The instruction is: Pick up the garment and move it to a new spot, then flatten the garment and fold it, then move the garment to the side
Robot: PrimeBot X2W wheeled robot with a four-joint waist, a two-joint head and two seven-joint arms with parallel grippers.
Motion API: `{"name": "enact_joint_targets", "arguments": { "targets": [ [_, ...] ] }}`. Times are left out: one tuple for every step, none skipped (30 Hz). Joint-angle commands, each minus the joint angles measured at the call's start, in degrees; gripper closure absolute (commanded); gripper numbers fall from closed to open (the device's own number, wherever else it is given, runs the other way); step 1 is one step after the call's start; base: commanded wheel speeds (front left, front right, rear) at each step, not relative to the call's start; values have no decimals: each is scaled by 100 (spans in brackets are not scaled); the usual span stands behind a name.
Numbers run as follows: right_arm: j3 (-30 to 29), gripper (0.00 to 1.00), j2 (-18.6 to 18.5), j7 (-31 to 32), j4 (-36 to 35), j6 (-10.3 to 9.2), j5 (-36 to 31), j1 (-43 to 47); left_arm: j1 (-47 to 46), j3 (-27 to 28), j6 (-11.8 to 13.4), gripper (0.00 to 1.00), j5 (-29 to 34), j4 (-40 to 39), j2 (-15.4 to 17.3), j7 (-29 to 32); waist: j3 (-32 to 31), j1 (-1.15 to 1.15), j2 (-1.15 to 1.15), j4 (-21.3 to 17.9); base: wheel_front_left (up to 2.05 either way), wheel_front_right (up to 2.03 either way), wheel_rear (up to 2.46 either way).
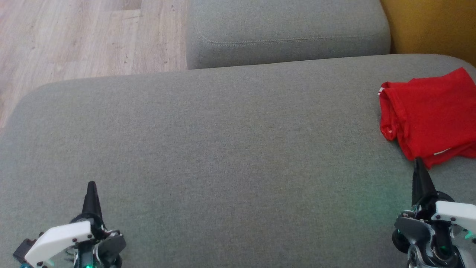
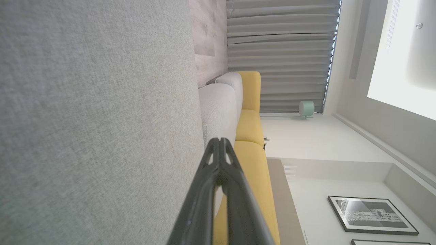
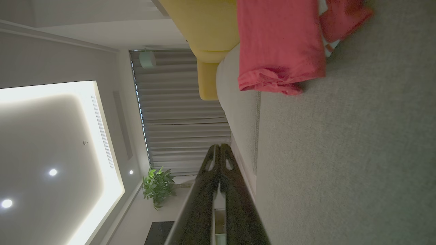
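Here we see the red garment [image 1: 427, 115] lying folded at the right side of the grey sofa cushion [image 1: 223, 149], just ahead of our right hand [image 1: 419, 162], whose fingers are pressed together and hold nothing. Our left hand [image 1: 91, 185] is likewise closed and empty, well apart from the garment.

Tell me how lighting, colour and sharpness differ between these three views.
Head view: soft even light, the garment saturated red, a green tinge on the sofa cushion beside the right gripper. Right wrist view: dim, garment washed pinkish and slightly blurred, ceiling light panel blown out. Left wrist view: brighter, the left gripper soft near the lens.
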Motion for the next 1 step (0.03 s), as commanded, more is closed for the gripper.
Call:
{"name": "enact_joint_targets", "arguments": {
  "targets": [
    [99,100,-73,53,-214,-4,9,-289,-270,230,-38,100,-31,-204,23,40,0,0,0,0,0,0,0]
  ]
}}
